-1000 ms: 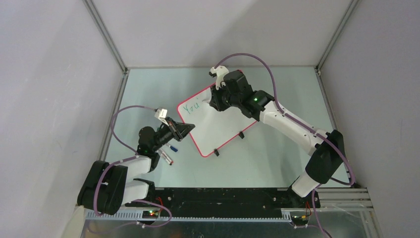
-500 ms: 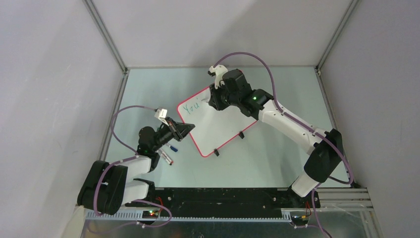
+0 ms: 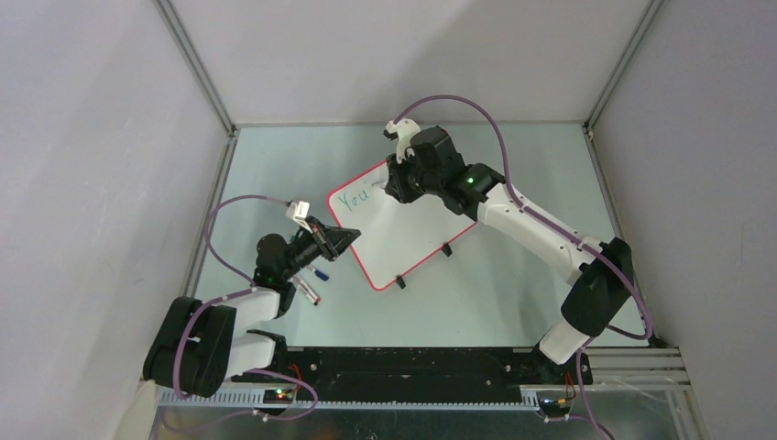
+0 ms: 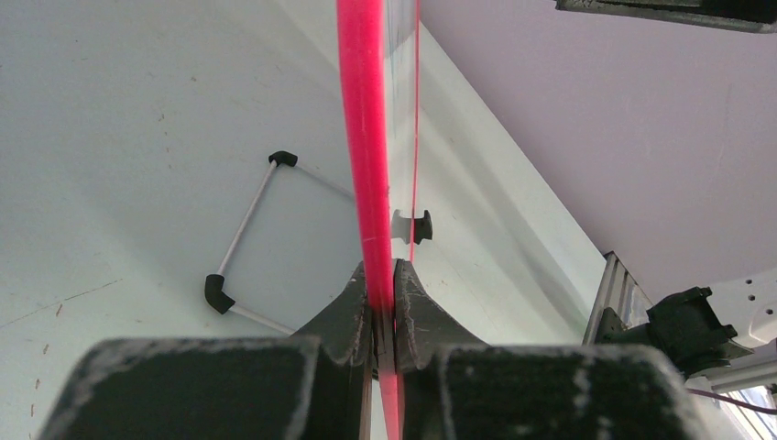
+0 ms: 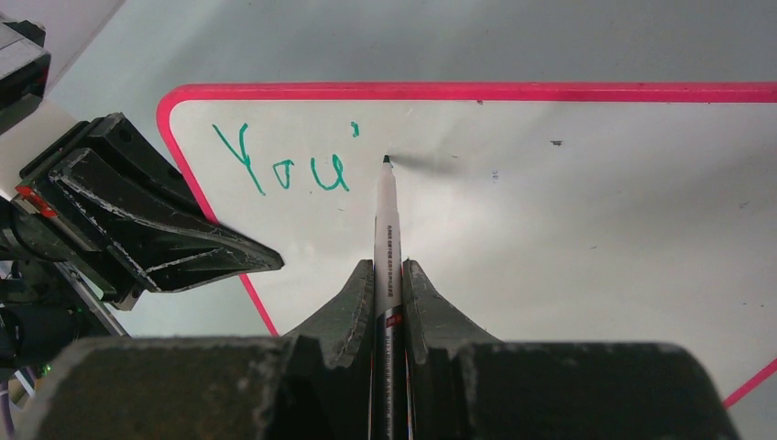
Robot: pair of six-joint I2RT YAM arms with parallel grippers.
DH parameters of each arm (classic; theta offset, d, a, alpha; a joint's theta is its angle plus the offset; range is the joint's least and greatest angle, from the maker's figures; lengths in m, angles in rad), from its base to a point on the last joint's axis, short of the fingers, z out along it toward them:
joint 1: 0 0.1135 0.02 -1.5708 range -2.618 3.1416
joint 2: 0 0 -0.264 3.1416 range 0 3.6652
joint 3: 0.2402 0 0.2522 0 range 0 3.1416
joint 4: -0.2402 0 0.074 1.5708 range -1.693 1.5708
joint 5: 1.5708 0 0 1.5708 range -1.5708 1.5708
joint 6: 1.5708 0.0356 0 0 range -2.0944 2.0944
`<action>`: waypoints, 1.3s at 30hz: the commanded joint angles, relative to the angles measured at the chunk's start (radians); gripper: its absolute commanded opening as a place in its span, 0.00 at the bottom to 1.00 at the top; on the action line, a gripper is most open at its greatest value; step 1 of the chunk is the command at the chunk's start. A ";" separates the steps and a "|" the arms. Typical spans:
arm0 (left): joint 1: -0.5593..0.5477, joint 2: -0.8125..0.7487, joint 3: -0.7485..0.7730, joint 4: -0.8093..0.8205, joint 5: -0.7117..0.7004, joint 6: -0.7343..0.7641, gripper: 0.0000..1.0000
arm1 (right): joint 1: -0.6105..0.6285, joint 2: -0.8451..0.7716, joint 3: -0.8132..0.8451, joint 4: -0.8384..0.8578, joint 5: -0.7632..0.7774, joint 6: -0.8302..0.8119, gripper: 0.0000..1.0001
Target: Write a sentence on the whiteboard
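Against the picture a second earlier, the right arm [image 3: 536,227] has barely moved its wrist over the top edge of the board. The pale counter [image 3: 513,174], the left arm [image 3: 273,268] and the whiteboard [image 3: 408,234] lie as they did, and the green writing [image 5: 284,167] has gained no stroke. The whiteboard sits mid-counter, turned on a diagonal, its pink rim running from the far corner under the right wrist down to the near corner, with two black clip feet [image 3: 446,248] on its lower right edge. The left fingers [image 4: 352,310] are closed to a narrow slit and pinch the board's pink rim between them at its left edge, the rim passing straight up through the wrist view. The right fingers [image 5: 349,307] are closed tight on a white marker [image 5: 387,240], which stands out between them towards the board. Its dark tip meets its own shadow on the white surface, just right of the small mark that follows the word "You" near the board's top left corner. On the counter beside the left arm lies a second marker [image 3: 309,290], with a small blue piece [image 3: 321,273] just next to it.
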 commanded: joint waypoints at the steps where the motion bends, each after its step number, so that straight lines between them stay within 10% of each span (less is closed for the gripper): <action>1: -0.003 0.002 0.012 -0.020 -0.008 0.106 0.04 | 0.004 0.003 0.025 0.012 0.016 -0.012 0.00; 39: -0.004 -0.004 0.011 -0.027 -0.010 0.111 0.05 | 0.003 -0.025 -0.017 0.018 0.024 -0.014 0.00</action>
